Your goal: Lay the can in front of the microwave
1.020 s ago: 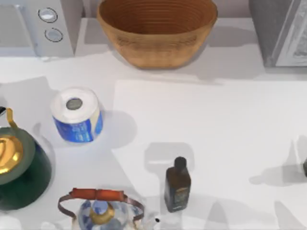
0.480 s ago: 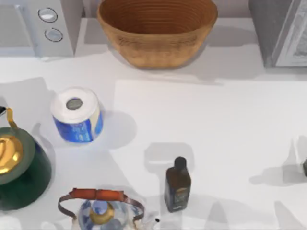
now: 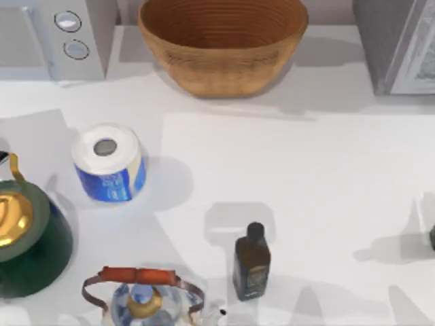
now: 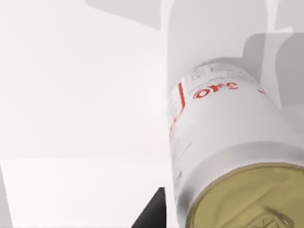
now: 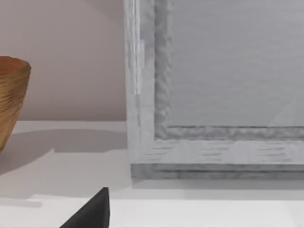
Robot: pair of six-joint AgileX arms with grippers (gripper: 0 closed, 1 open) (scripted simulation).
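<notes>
White can [image 4: 228, 142] (gold lid) beside left gripper [image 4: 151, 214]

The can [image 4: 228, 137] carries red letters on its white side, which read like "orc"; the small grey print beside them is too fine to read.

Little of my own body is on show. In the left wrist view, 1 of my left gripper's fingers [image 4: 151, 213] appears as a plain black wedge with a straight slanted edge, at about 6 o'clock. In the right wrist view, a finger [image 5: 92, 212] of my right gripper is the same matte black, tapering to a sharp tip, at about 7 o'clock. Neither carries markings, screws or cables.
</notes>
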